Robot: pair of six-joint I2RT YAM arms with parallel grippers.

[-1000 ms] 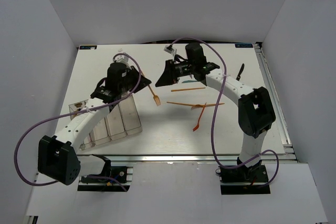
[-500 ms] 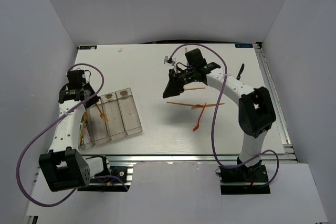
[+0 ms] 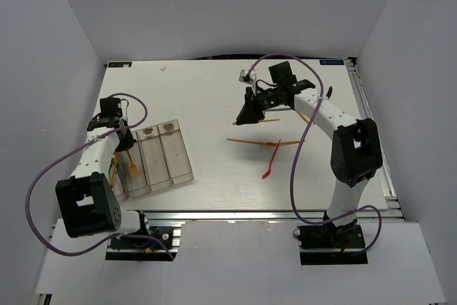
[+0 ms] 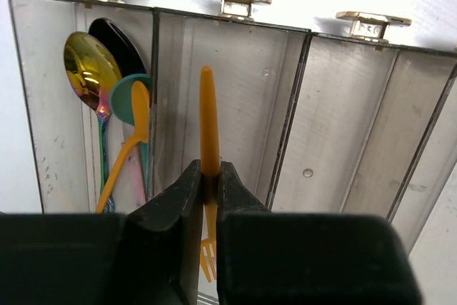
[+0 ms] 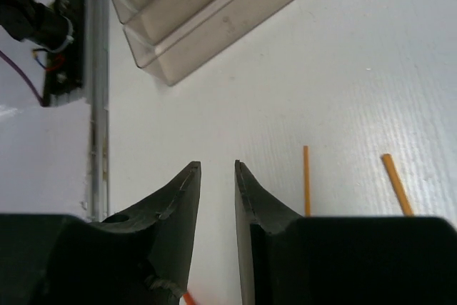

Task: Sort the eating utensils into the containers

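Observation:
My left gripper [image 4: 208, 176] is shut on an orange plastic fork [image 4: 208, 112], held over the second of the clear bins [image 4: 235, 41]. In the top view the left gripper [image 3: 123, 149] and fork [image 3: 133, 170] are at the bins' left end [image 3: 178, 166]. The leftmost bin holds a gold spoon [image 4: 88, 71], a teal spoon [image 4: 123, 98], an orange spoon [image 4: 140, 108] and a dark one [image 4: 120, 39]. My right gripper [image 3: 246, 116] is open and empty above the table [image 5: 218, 166], near thin orange sticks [image 5: 305, 176].
Orange sticks [image 3: 250, 141] and orange cutlery [image 3: 270, 169] lie mid-table, right of the bins. A dark knife [image 3: 327, 96] lies by the right arm near the right edge. The two right-hand bins [image 4: 357, 126] show no utensils. White walls enclose the table.
My left arm has swung from mid-table to the bins, carrying the orange fork, and has come down over them. My right gripper has moved to the right.

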